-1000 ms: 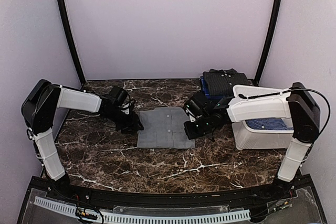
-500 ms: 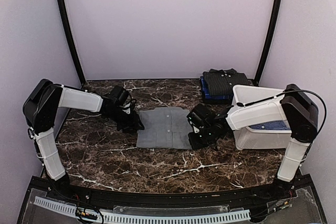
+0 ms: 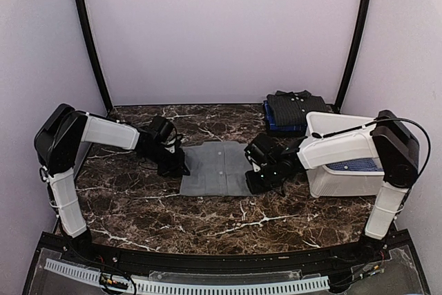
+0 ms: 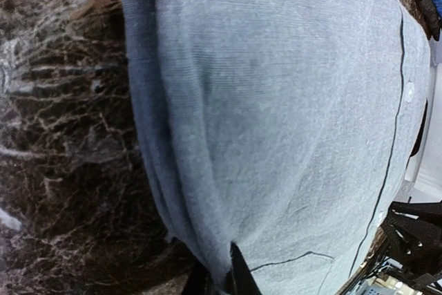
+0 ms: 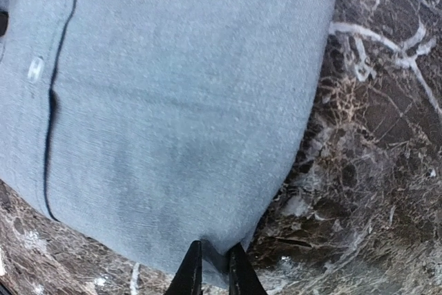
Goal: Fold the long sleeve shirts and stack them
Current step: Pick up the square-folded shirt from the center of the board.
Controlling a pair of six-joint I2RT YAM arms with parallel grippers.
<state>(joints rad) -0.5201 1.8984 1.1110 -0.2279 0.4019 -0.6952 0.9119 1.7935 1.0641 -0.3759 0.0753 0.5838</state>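
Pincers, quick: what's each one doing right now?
Left pincer: closed on one side edge of the plain grey cloth shirt.
Right pincer: closed on the same shirt's opposite edge.

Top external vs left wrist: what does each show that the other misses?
Top external only: the grey shirt's full outline, and the blue dotted shirt inside the white tub. Left wrist only: a close-up of the left gripper pinching the shirt's layered edge, plus the fine weave. Both: the grey shirt lying on the marble table.
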